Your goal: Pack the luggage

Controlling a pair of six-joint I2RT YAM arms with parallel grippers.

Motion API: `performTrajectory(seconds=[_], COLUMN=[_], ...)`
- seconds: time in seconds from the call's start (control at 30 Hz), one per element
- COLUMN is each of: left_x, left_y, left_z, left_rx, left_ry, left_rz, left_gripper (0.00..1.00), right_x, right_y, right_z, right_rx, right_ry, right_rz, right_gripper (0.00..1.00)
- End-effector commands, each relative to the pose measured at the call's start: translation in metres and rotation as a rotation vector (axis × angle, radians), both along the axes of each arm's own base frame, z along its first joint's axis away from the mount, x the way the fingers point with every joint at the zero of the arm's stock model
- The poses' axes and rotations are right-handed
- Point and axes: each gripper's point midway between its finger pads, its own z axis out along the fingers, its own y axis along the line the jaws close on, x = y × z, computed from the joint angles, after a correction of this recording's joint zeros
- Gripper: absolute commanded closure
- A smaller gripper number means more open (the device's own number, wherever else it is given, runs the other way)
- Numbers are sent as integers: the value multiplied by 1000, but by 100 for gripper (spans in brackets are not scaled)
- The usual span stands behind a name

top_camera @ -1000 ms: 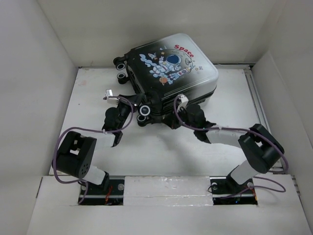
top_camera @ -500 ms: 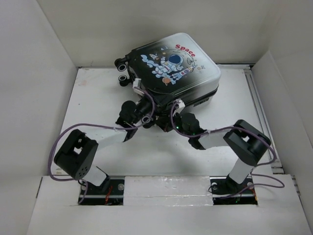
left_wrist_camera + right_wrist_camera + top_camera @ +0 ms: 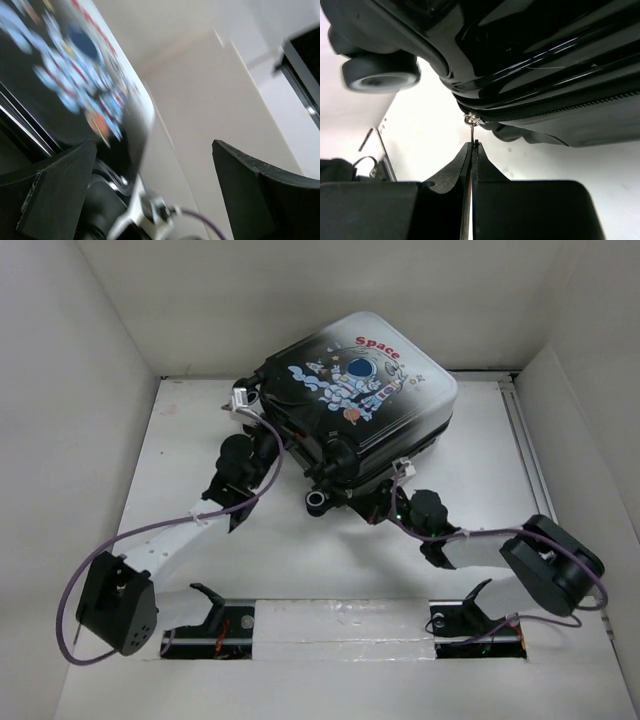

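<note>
Two grippers on the luggage (image 3: 355, 405), seen from above, both arms stretched forward from the near edge. Lying printed side up at the back middle of the white table (image 3: 180, 450), astronaut and red "Space" uppermost, one black wheel (image 3: 318, 502) jutting out at the near-left corner. Left gripper (image 3: 258, 435) at the left side, close by the far wheels; contact there impossible to judge. Right gripper (image 3: 385, 502) tucked in under the near edge, just right of that wheel.

From the left wrist: fingers (image 3: 55, 190) spread wide, nothing between them. Blurred astronaut shell up on the left, just beside the left finger; pale wall beyond.

From the right wrist: fingertips pinched fully together on the thin metal zipper pull (image 3: 471, 120), its ring hanging from the zip line along the glossy black shell. Grey wheel at upper left, white table underneath.
</note>
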Motion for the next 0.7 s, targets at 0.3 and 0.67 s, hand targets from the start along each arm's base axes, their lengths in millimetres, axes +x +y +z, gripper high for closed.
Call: performTrajectory(seconds=[0.3,0.67], left_x=[125,134], left_y=[174,187], left_z=[-80,-102], left_rx=[-20,-192], left_ry=[248,176], left_rz=[313,259], left_gripper=[1,7], right_x=[-20,-32], right_y=[-36,-21], right_z=[42,25], right_rx=[-129,-140], right_ry=[-72,-56], right_rz=[50,112], right_gripper=[100,100])
